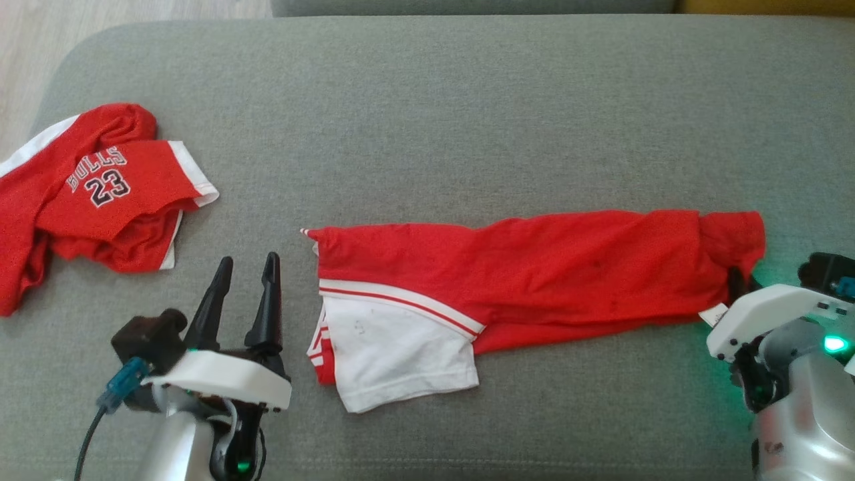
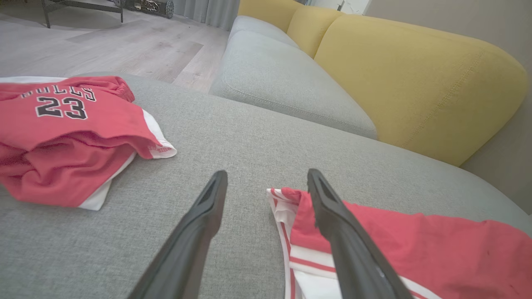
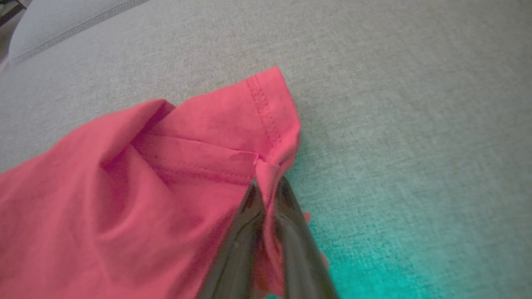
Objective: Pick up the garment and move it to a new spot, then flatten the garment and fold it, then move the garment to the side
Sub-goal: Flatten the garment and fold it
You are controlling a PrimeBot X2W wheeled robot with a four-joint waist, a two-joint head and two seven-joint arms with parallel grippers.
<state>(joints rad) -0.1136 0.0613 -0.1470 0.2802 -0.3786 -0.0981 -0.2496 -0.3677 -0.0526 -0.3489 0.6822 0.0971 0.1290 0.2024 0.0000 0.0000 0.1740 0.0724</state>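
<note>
The right end effector (image 3: 268,187) is pinched narrow on a fold at the hemmed end of the red garment (image 1: 534,267). The garment stretches away from it across the grey cushion (image 1: 467,100). The left end effector (image 1: 247,264) stands wide and empty, just beside the garment's white-banded end. A red jersey (image 1: 100,194) lies on its other side.

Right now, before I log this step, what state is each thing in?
red garment: stretched out lengthwise on the grey cushion, right end bunched.
Bulls jersey: crumpled, lying apart at the left.
left gripper: jaws open, holding nothing.
right gripper: jaws shut on the red garment's hem.
</note>
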